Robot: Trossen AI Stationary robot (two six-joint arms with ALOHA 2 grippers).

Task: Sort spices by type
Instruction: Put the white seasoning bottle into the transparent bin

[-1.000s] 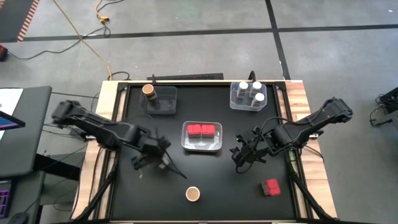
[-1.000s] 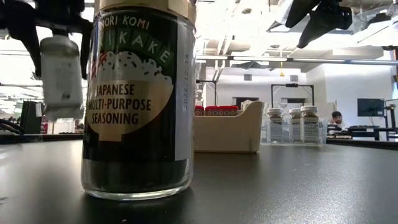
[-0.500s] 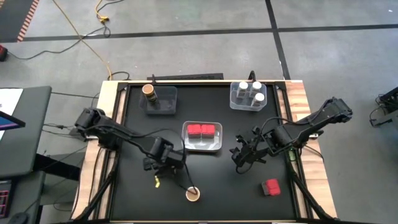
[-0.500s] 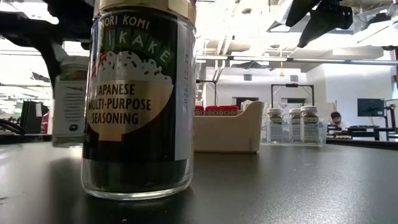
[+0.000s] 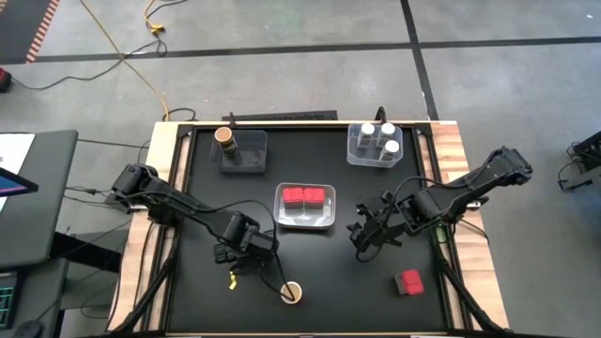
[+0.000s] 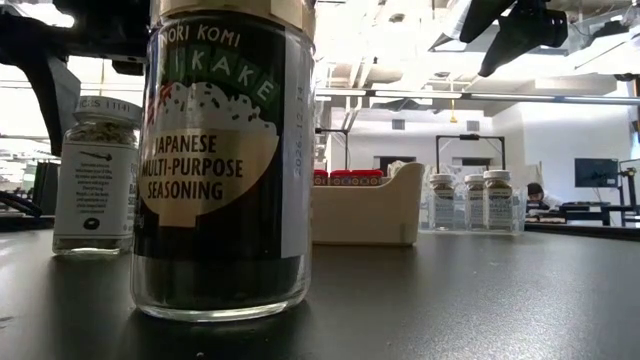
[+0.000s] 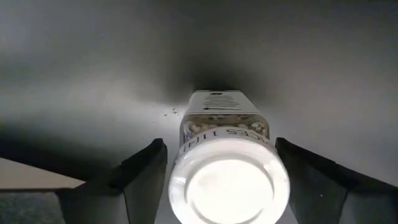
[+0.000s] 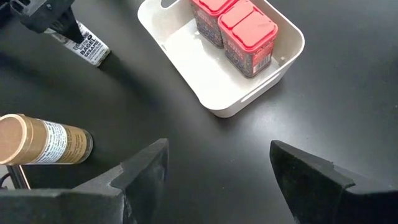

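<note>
Jar down, lower left of the table

My left gripper (image 5: 246,259) straddled the white-lidded jar (image 7: 228,168), fingers loosened off it; right gripper (image 5: 368,232) hung open.

A robotics lab: concrete floor (image 5: 282,56) with taped lines, loose cables (image 5: 122,52), monitors (image 6: 595,172).

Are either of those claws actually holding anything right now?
No. The left gripper straddles the white-lidded jar, jaws apart, not touching it. The right gripper is open and empty.
</note>
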